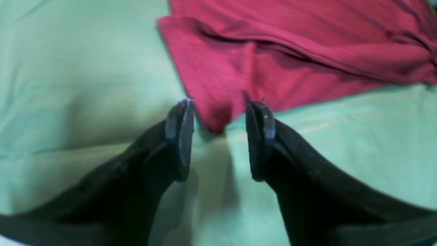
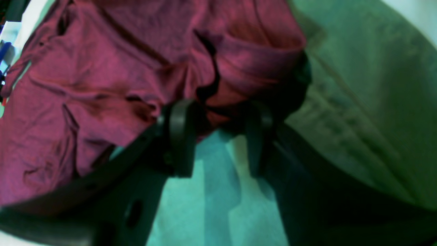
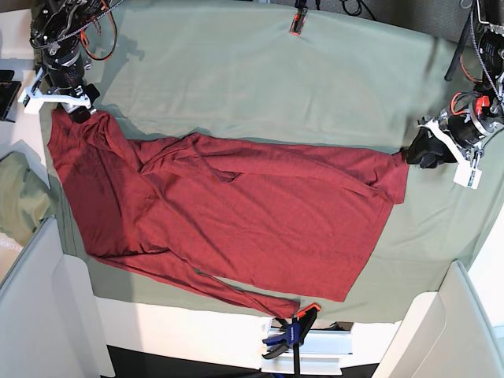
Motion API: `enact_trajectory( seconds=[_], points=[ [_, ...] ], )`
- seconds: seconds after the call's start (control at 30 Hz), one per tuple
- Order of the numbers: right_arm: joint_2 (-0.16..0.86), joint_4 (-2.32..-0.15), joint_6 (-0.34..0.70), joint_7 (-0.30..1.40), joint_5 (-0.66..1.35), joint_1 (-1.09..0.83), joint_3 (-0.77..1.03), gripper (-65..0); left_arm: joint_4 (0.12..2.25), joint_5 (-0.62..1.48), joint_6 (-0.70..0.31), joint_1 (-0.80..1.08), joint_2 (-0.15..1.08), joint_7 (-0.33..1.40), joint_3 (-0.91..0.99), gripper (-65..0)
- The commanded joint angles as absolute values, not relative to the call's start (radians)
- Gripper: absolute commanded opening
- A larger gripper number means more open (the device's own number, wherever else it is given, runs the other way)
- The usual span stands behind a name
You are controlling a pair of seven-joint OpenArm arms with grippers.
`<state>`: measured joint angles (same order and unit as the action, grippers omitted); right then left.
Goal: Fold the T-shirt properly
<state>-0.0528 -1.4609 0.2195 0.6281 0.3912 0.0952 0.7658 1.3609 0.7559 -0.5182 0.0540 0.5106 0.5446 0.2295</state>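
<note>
Though blurred, T-shirt (image 2: pixel 102 85) edge between jaws.

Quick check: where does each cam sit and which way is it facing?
Base: overhead, looking down at the T-shirt on the green table cloth; both arms show.
Left wrist: behind the left hand, aimed along its open fingers at a shirt corner.
Right wrist: behind the right hand, fingers apart around bunched shirt.
Shared: all three show the T-shirt and cloth.
</note>
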Motion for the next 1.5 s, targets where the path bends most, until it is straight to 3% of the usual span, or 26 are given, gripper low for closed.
enact_trajectory(
  seconds=[0.0, 0.1, 0.6, 1.03, 1.1, 1.17, 1.23, 1.27, 1.3, 1.47],
  points=[
    [-0.044, -1.475, 0.226, 0.606, 0.399, 0.110, 0.765, -40.5, 1.374, 0.745, -0.474, 0.038, 0.513, 0.509, 0.238, -35.9],
    [-0.038, -1.475, 0.225, 0.608, 0.395, 0.107, 0.764, -40.5, 1.374, 0.690, -0.403, 0.028, 0.467, 0.494, 0.238, -35.9],
    [-0.028, -1.475, 0.229, 0.630, 0.392, 0.104, 0.764, -40.6, 1.364, 0.690, -0.381, 0.003, 0.341, 0.494, 0.238, -35.9],
    [-0.028, -1.475, 0.230, 0.629, 0.385, 0.099, 0.730, -40.6, 1.166, 0.670, -0.382, -0.128, 0.302, 0.474, 0.234, -36.0],
    [-0.028, -1.475, 0.230, 0.628, 0.385, 0.099, 0.728, -40.6, 1.166, 0.659, -0.382, -0.128, 0.302, 0.471, 0.234, -41.7],
    [-0.028, -1.475, 0.230, 0.624, 0.384, 0.099, 0.728, -42.9, 1.166, 0.624, -0.397, -0.127, 0.302, 0.471, 0.234, -54.5],
    [-0.028, -1.475, 0.230, 0.614, 0.384, 0.099, 0.728, -53.3, 1.166, 0.601, -0.466, -0.127, 0.304, 0.472, 0.234, -65.0],
    [-0.028, -1.475, 0.230, 0.607, 0.385, 0.099, 0.728, -61.2, 1.166, 0.601, -0.511, -0.127, 0.308, 0.472, 0.234, -65.0],
    [-0.027, -1.475, 0.230, 0.604, 0.384, 0.099, 0.728, -65.0, 1.166, 0.602, -0.553, -0.128, 0.313, 0.472, 0.234, -65.0],
    [0.001, -1.475, 0.232, 0.623, 0.388, 0.099, 0.723, -65.0, 1.180, 0.668, -0.634, -0.128, 0.372, 0.509, 0.234, -65.0]
  ],
)
